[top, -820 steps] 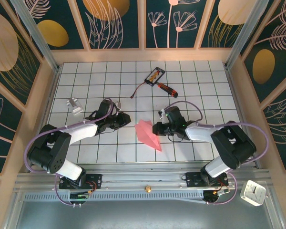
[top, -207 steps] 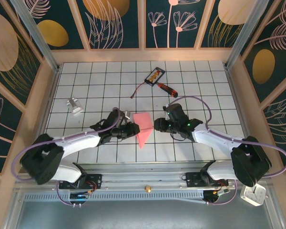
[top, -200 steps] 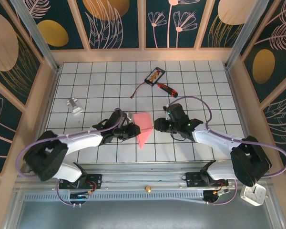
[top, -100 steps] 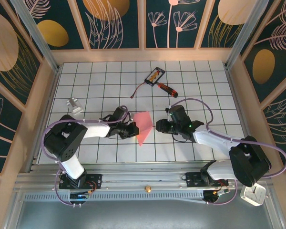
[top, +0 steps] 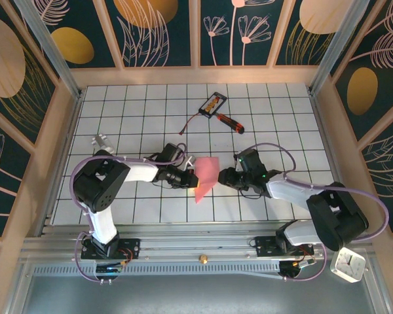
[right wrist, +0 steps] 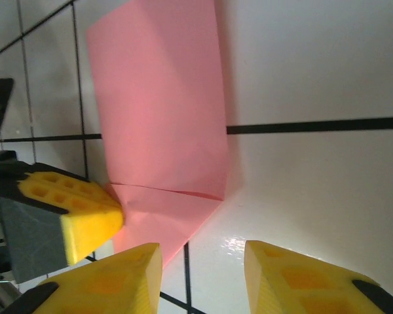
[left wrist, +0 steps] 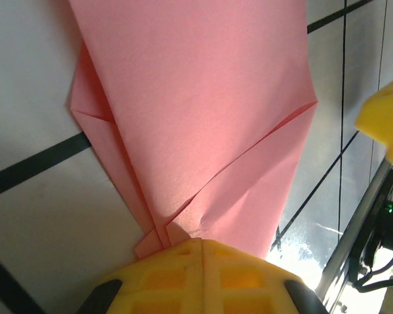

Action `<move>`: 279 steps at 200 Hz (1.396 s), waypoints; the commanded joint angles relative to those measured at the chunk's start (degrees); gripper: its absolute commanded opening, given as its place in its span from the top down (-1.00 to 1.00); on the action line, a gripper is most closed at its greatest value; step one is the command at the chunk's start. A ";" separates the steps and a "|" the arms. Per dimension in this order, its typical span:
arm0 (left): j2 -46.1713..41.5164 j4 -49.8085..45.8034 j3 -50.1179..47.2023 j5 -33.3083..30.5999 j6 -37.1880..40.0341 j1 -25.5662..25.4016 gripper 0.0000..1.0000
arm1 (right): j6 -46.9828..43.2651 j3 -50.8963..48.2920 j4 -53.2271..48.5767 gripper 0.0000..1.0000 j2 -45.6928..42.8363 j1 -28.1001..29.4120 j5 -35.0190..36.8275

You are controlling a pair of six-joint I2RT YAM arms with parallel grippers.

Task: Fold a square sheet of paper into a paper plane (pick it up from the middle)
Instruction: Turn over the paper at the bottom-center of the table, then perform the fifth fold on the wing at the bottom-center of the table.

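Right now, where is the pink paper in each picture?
Top external: the pink paper sits mid-table, between the two arms.
Left wrist: it spreads across the picture's middle.
Right wrist: it is at the upper left.
Shared landmark: the left gripper pinching the paper, yellow at the bottom and at the left.

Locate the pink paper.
Top view: the folded pink paper sits mid-table, pinched by the left gripper, with the open right gripper close on its other side.

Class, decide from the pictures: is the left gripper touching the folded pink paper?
Touching. The left wrist view shows the left gripper clamped shut on the folded end of the pink paper.
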 commanded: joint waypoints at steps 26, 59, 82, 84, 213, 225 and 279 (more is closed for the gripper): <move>2.67 -5.19 1.45 0.92 5.26 -0.58 1.00 | 2.15 -1.63 6.75 0.22 3.69 -0.46 -2.54; 2.85 -5.80 1.58 0.68 5.76 -0.56 1.00 | 3.42 -1.66 10.33 0.24 6.03 -0.49 -4.04; 2.96 -5.82 1.72 0.63 5.77 -0.54 1.00 | 4.35 -1.78 12.50 0.27 7.12 -0.46 -4.87; 2.96 -5.82 1.72 0.63 5.77 -0.54 1.00 | 4.46 -1.80 12.64 0.27 7.23 -0.46 -4.92; -13.45 0.03 -2.29 -16.81 5.11 -5.82 0.34 | 24.59 -1.76 8.53 1.00 -1.44 4.03 4.05; -16.77 3.20 -5.30 -20.17 3.97 -7.61 0.29 | 28.38 -1.83 8.45 1.00 -2.61 4.92 5.20; -21.89 8.33 -11.02 -34.18 8.22 -17.11 0.06 | 37.63 -2.58 9.51 1.00 -4.46 6.54 5.90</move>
